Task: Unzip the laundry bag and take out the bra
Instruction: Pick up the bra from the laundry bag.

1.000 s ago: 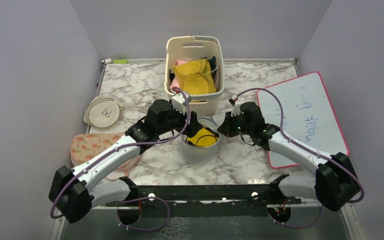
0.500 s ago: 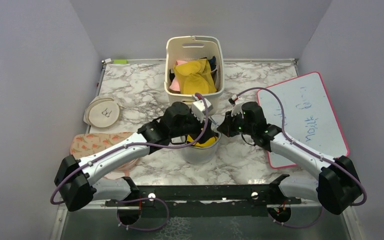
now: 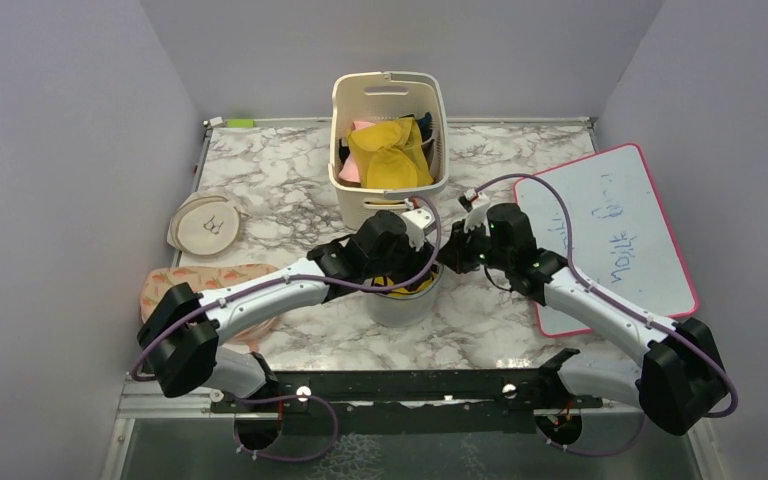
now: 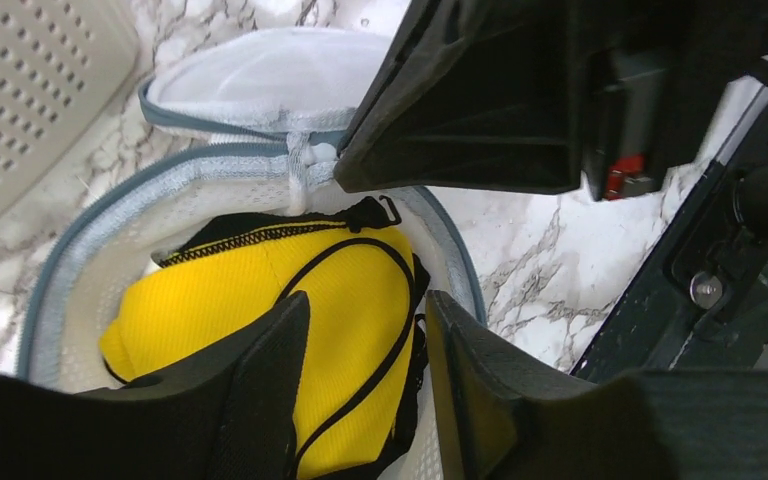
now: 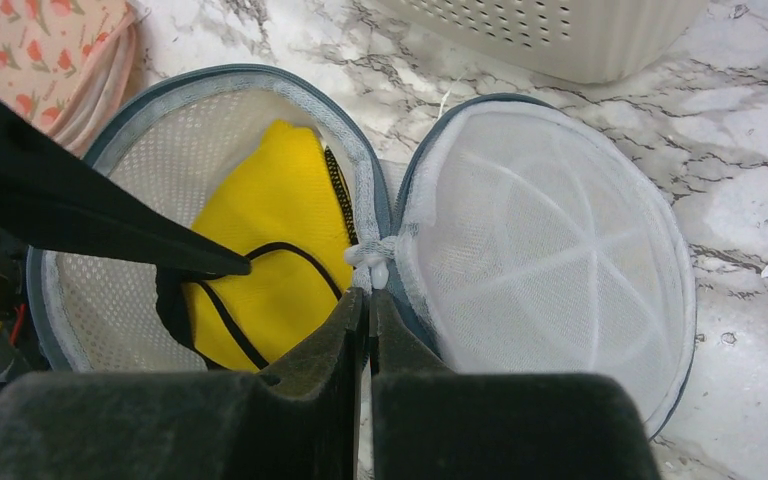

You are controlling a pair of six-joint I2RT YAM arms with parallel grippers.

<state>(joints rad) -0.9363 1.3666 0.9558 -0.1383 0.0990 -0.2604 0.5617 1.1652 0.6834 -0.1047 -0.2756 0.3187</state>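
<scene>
The laundry bag (image 3: 400,308) stands unzipped at the table's middle, its white mesh rim (image 4: 70,250) open and its round lid (image 5: 550,250) flipped out flat to the right. Inside lies the bra (image 4: 290,280), showing yellow fabric with black edging and thin black straps (image 5: 270,220). My left gripper (image 4: 365,300) reaches down into the bag, jaws apart, straddling the garment's strapped edge without clamping it. My right gripper (image 5: 368,295) is shut at the white tab where lid and bag join, pinching it at the fingertips (image 3: 447,258).
A cream slotted basket (image 3: 388,78) holding yellow and pink cloth stands just behind the bag. A pink-framed whiteboard (image 3: 610,230) lies at the right. A flat beige round pouch (image 3: 206,222) and a floral pouch (image 3: 195,290) lie at the left.
My left arm has swung right and dipped into the open bag, its jaws narrowing over the garment. The right gripper has stayed shut at the bag's hinge.
</scene>
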